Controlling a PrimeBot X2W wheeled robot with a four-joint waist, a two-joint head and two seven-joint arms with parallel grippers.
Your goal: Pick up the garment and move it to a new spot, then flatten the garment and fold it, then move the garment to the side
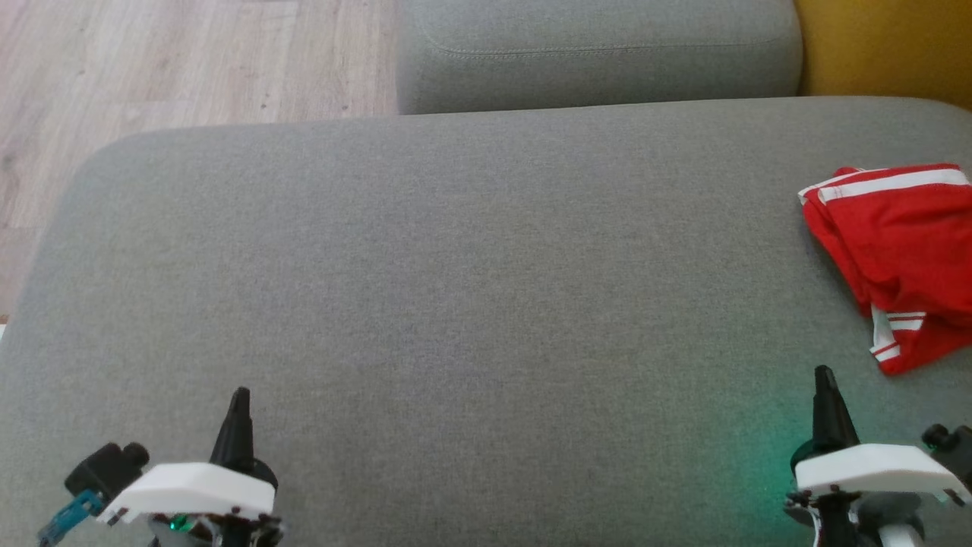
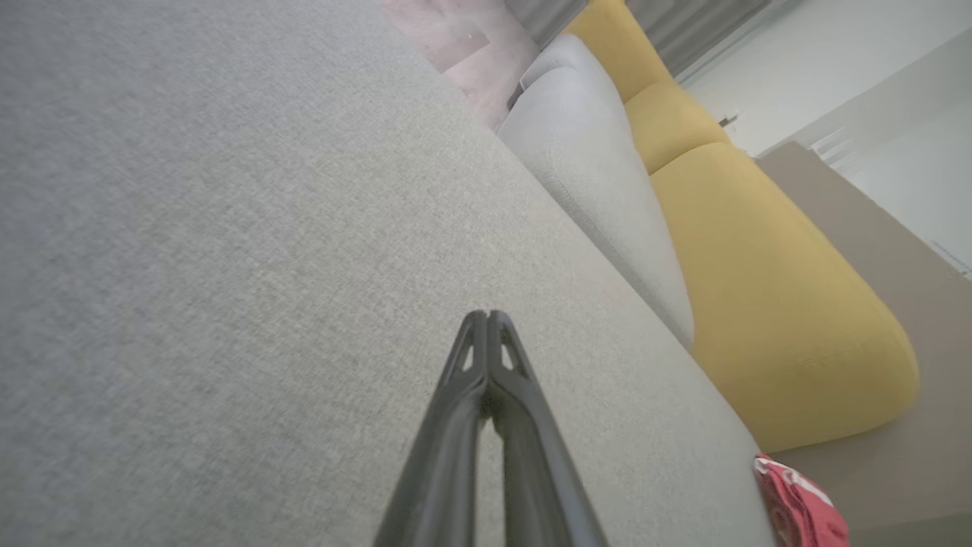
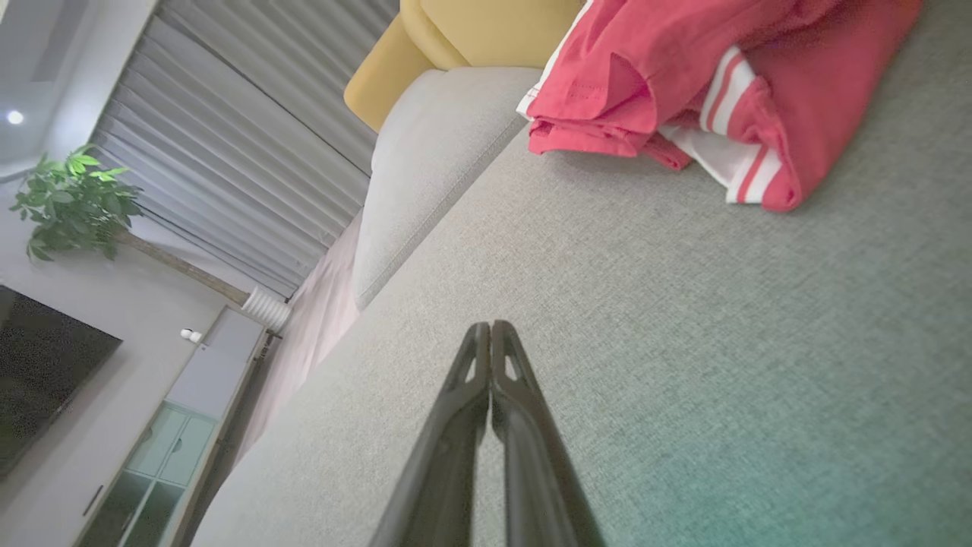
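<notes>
Lying bunched at the right side of the cushion [image 1: 456, 266], the red garment [image 1: 904, 251] sits just beyond the right gripper [image 1: 824, 374], whose fingers are pressed together and empty, as are the left gripper's [image 1: 241, 395]. Pinching one loose layer would likely drag it off that side.

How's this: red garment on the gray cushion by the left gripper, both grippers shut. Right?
No: in the head view the red garment lies by the right gripper, not the left gripper. It is on the gray cushion, both grippers shut.
</notes>
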